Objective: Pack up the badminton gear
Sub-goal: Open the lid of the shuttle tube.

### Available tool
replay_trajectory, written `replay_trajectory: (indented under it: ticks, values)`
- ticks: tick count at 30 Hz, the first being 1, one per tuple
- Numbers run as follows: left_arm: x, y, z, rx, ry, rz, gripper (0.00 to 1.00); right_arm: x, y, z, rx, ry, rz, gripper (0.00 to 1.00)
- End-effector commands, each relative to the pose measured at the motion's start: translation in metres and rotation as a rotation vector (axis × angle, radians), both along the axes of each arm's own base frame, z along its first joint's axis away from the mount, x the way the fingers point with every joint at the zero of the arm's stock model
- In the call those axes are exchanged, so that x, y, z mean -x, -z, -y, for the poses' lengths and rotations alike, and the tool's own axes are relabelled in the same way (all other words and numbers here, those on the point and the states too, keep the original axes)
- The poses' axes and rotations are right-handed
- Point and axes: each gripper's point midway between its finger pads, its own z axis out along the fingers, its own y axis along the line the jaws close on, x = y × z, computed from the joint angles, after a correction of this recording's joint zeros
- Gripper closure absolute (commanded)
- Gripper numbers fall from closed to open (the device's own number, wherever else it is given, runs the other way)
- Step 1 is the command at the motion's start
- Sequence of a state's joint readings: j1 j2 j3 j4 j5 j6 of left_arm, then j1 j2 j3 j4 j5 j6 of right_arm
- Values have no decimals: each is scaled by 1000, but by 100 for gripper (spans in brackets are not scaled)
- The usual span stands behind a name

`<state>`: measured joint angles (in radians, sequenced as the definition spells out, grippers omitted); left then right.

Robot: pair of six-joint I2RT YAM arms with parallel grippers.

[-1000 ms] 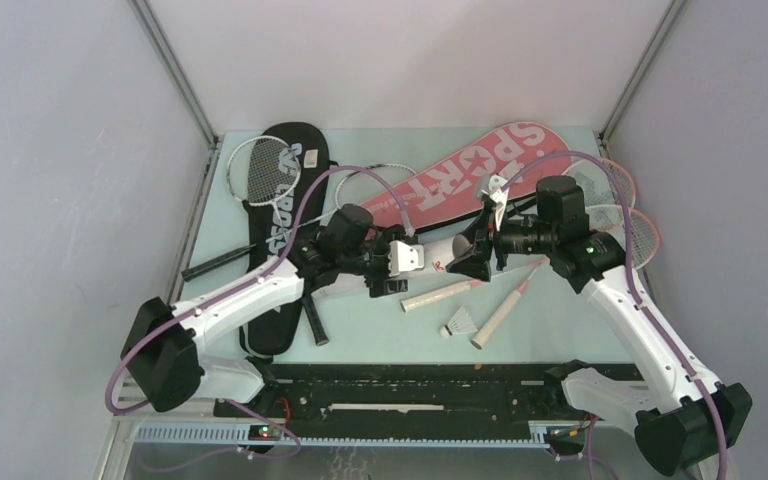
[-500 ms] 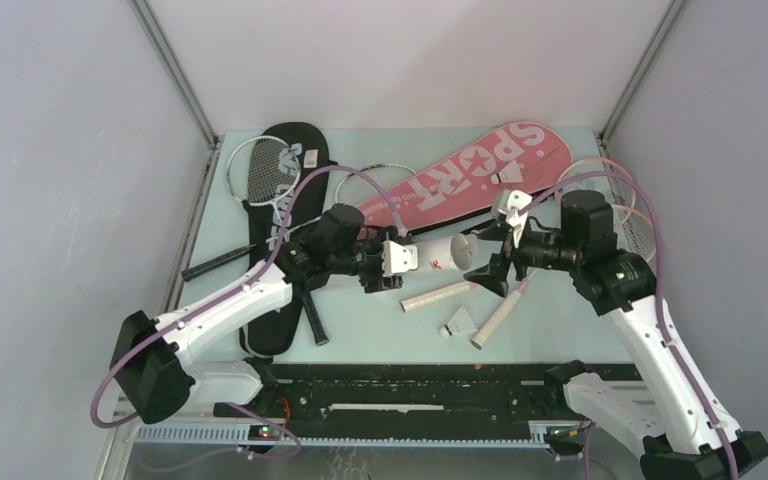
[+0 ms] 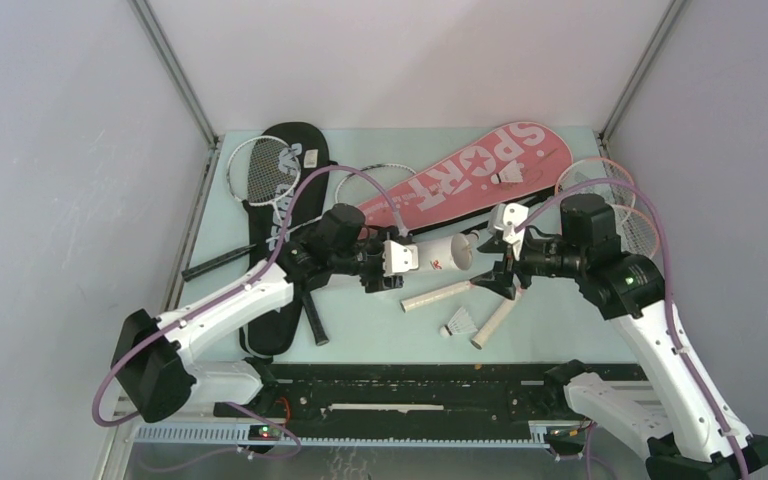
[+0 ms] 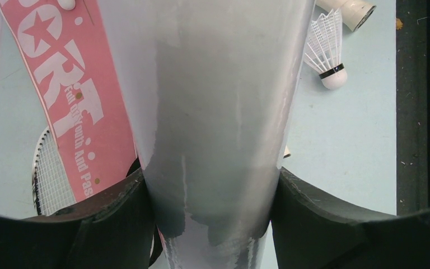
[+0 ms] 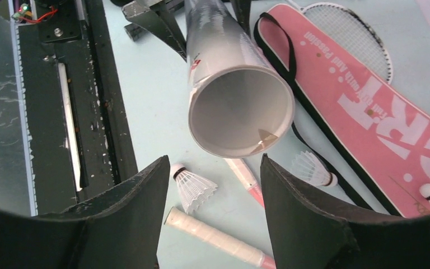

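Note:
My left gripper (image 3: 392, 262) (image 4: 210, 179) is shut on the long white tube (image 3: 440, 255) (image 4: 218, 101), holding it level above the table with its open mouth (image 5: 241, 112) facing right. A short way off that mouth, my right gripper (image 3: 500, 265) (image 5: 215, 168) is open with nothing between its fingers. One shuttlecock (image 3: 460, 322) (image 5: 193, 188) lies below, beside a white racket handle (image 5: 213, 235). Another shuttlecock (image 5: 312, 168) rests by the strap of the pink cover (image 3: 470, 175), and a third (image 3: 505, 177) lies on that cover.
The black cover (image 3: 285, 200) lies at the left with a white-framed racket (image 3: 257, 170) across it. Pink-framed rackets (image 3: 600, 180) sit at the right, handles (image 3: 495, 320) pointing toward the front. A black rail (image 3: 410, 385) borders the table's near edge.
My right gripper has drawn back to the right, away from the tube's mouth. The left gripper and tube have barely moved.

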<state>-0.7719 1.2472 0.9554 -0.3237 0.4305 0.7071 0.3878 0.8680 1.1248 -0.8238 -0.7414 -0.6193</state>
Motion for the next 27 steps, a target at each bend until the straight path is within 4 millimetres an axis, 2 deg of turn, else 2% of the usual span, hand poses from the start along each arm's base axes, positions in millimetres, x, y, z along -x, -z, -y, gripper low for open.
replay_trajectory:
  ticks: [1,8,13,17,20,22,23,27]
  values:
    - [-5,-16,11,48,22,37,39,2,-6,-9,4,-49,20,32]
    - [-4,-12,14,40,26,21,38,-2,-2,-19,10,-73,11,39]
    - [-3,-12,17,41,30,15,38,2,5,-25,27,-111,-6,46]
    - [-3,-13,19,42,32,13,37,0,10,-25,44,-106,-5,59]
    - [-3,-12,17,39,31,16,37,-3,12,-23,58,-94,6,80]
    - [-3,-12,16,32,36,29,37,-4,12,-20,69,-85,15,98]
    - [-3,-11,15,26,37,40,36,-3,13,-19,75,-82,16,100]
    - [-6,-7,7,-8,45,101,36,6,15,-16,85,-109,17,100]
